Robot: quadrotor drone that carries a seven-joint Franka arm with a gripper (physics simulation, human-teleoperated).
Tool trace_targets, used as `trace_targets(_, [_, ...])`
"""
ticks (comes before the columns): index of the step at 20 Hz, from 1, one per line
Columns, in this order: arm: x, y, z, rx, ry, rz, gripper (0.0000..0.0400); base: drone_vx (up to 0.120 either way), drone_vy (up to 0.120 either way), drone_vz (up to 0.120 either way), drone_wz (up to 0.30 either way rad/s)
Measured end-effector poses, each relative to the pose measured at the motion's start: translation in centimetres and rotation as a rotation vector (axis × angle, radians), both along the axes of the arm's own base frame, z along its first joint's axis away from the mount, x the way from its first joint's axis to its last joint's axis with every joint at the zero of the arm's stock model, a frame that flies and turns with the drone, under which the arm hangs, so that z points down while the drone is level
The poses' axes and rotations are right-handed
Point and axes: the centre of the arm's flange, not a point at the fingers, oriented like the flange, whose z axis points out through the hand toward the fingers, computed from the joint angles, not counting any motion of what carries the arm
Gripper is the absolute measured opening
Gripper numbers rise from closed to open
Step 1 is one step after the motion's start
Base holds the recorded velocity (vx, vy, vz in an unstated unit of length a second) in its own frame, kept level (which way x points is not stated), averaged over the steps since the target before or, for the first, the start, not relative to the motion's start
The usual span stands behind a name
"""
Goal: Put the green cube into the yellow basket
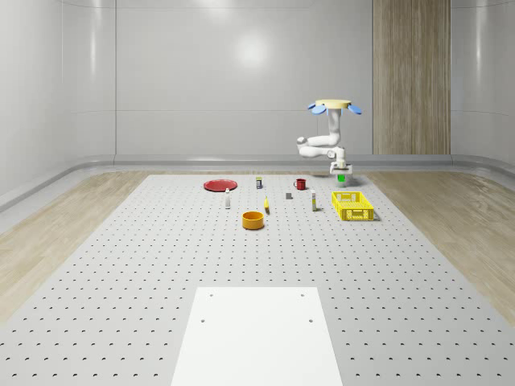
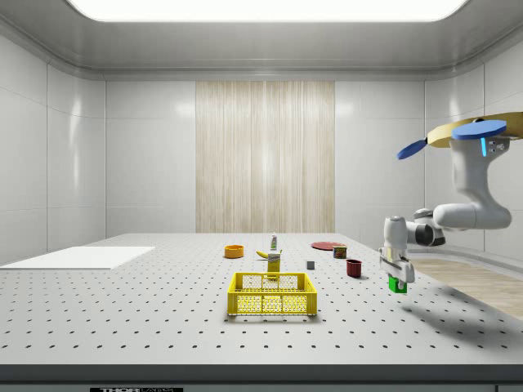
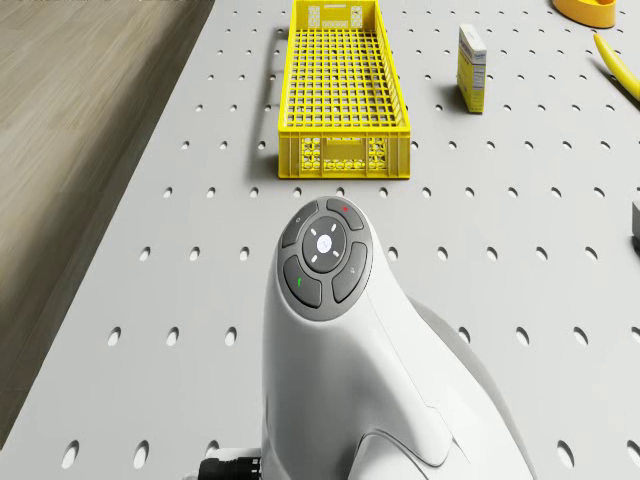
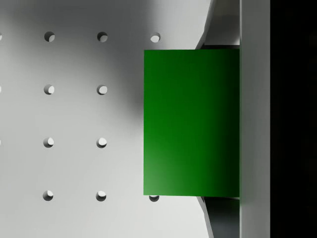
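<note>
The drone [image 1: 334,105] hovers above the far right part of the perforated table [image 1: 161,265], its white arm hanging down. At the arm's end the gripper [image 1: 341,174] is shut on the green cube [image 1: 341,177], held a little above the table surface. In the side view the gripper [image 2: 397,282] and green cube [image 2: 396,284] hang to the right of the yellow basket [image 2: 272,295], clear of it. The yellow basket [image 1: 352,206] stands on the table, nearer the whole-scene camera than the cube. In the wrist view the green cube [image 4: 190,121] lies against one finger [image 4: 255,119]. The drone view has the yellow basket [image 3: 343,80] beyond the wrist.
A red plate [image 1: 218,185], red mug [image 1: 300,183], orange bowl [image 1: 253,219], banana [image 1: 266,207] and several small boxes and bottles stand left of the basket. A small box [image 3: 471,67] stands beside the basket. A white slab [image 1: 257,334] lies at the table's front. Wooden floor [image 3: 80,100] borders the table.
</note>
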Motion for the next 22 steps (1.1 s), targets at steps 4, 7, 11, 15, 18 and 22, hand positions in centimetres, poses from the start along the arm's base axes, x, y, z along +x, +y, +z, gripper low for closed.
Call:
trace_targets(4, [0.0,0.0,-0.34,0.0,0.0,-0.006,0.025,0.12,0.0,0.12,0.0])
trace_targets(7, [0.0,0.0,-0.46,0.0,0.0,-0.014,0.025,0.12,0.0,0.12,0.0])
trace_targets(11, [0.0,0.01,-0.53,0.0,0.0,-0.021,0.025,0.12,0.0,0.05,0.0])
trace_targets(15, [0.0,0.01,-0.56,0.0,0.0,-0.02,0.025,0.12,0.0,0.05,0.0])
trace_targets(18, [0.0,0.01,-0.57,0.0,0.0,-0.02,0.025,0.12,0.0,0.027,0.0])
trace_targets(22, [0.0,0.01,-0.58,0.0,0.0,-0.021,0.025,0.12,-0.05,0.0,0.0])
